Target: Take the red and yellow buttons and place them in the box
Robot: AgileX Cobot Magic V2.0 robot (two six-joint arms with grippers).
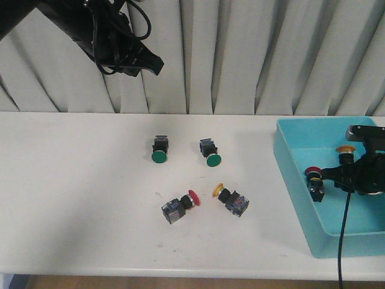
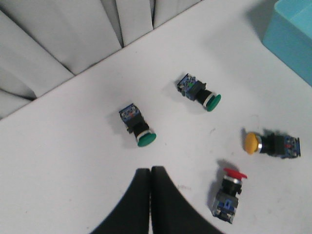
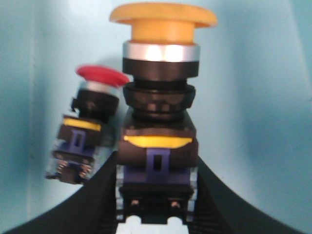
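Observation:
My right gripper (image 1: pixel 349 171) is inside the turquoise box (image 1: pixel 289 156), shut on the black body of a yellow button (image 1: pixel 345 150). In the right wrist view the fingers (image 3: pixel 97 200) clamp that button (image 3: pixel 158 122) from both sides, with its cap pointing away. A red button (image 3: pixel 87 131) lies beside it on the box floor (image 3: pixel 253 97); it also shows in the front view (image 1: pixel 313 176). On the table lie another red button (image 1: pixel 180 208) and another yellow button (image 1: pixel 231 198). My left gripper (image 2: pixel 150 171) is shut and empty, raised high at the back left (image 1: pixel 153 63).
Two green-capped buttons (image 1: pixel 159 150) (image 1: pixel 210 153) lie on the white table behind the red and yellow ones. The left wrist view shows all of these buttons and a corner of the box (image 2: pixel 292 34). A grey curtain hangs behind the table.

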